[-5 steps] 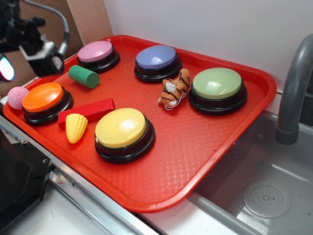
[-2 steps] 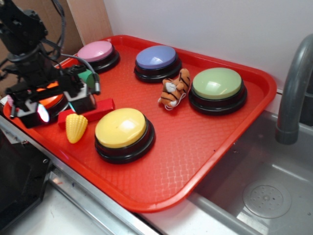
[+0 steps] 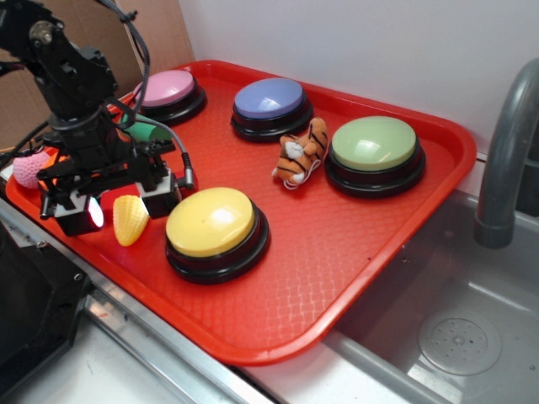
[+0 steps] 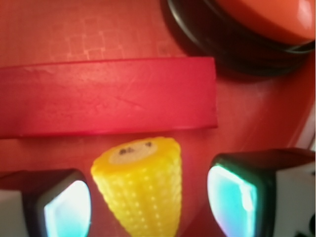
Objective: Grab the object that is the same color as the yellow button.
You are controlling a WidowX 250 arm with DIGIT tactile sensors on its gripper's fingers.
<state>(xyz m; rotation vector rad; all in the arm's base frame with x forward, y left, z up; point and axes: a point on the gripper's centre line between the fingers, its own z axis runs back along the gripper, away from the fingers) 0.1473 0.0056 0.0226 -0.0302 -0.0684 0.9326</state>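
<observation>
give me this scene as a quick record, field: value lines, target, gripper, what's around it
target: toy corn cob, lying on the red tray
colour match: yellow button
gripper: open, one finger on either side of the corn, not closed on it
behind corn: red block, then orange button
other buttons: pink, blue, green
also on tray: toy tiger

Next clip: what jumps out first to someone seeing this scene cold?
The black gripper hanging low over the red tray's near-left corner, its open fingers on either side of the small yellow corn cob. Right beside it sits the big yellow button, matching the cob's color.
</observation>
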